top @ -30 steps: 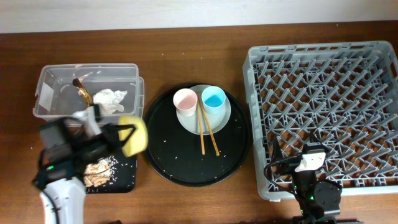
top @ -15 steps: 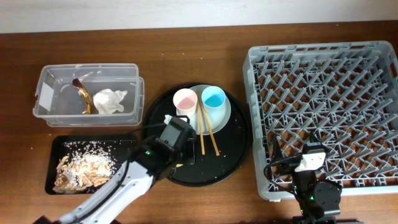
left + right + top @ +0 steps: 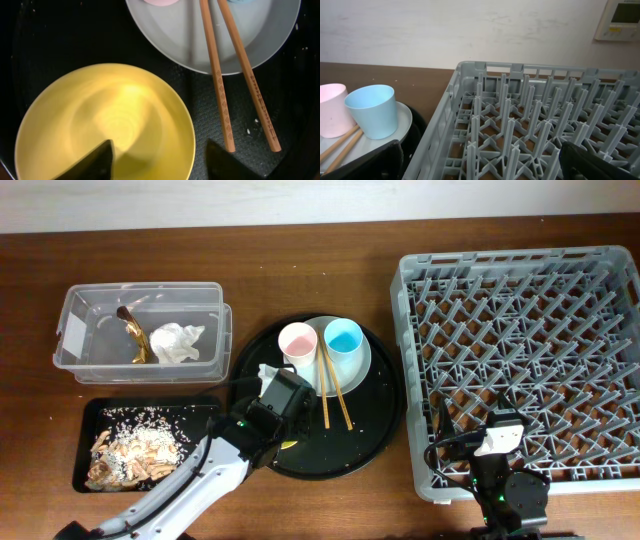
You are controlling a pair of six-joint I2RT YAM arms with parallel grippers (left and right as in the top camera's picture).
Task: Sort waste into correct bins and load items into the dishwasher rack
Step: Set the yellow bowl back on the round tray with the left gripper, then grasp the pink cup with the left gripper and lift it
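Yellow bowl sits upright on the large round black tray, at the lower left of the wrist view, directly under your left gripper. Its fingers stand apart, straddling the bowl's right rim without pinching it. Your right gripper, spread wide, hangs at the lower edge of the grey rack.

Risk: an off-centre pinch could tip the bowl or nudge the chopsticks just beside it.

Counted: one bowl, one plate, a pink cup and a blue cup, two chopsticks.
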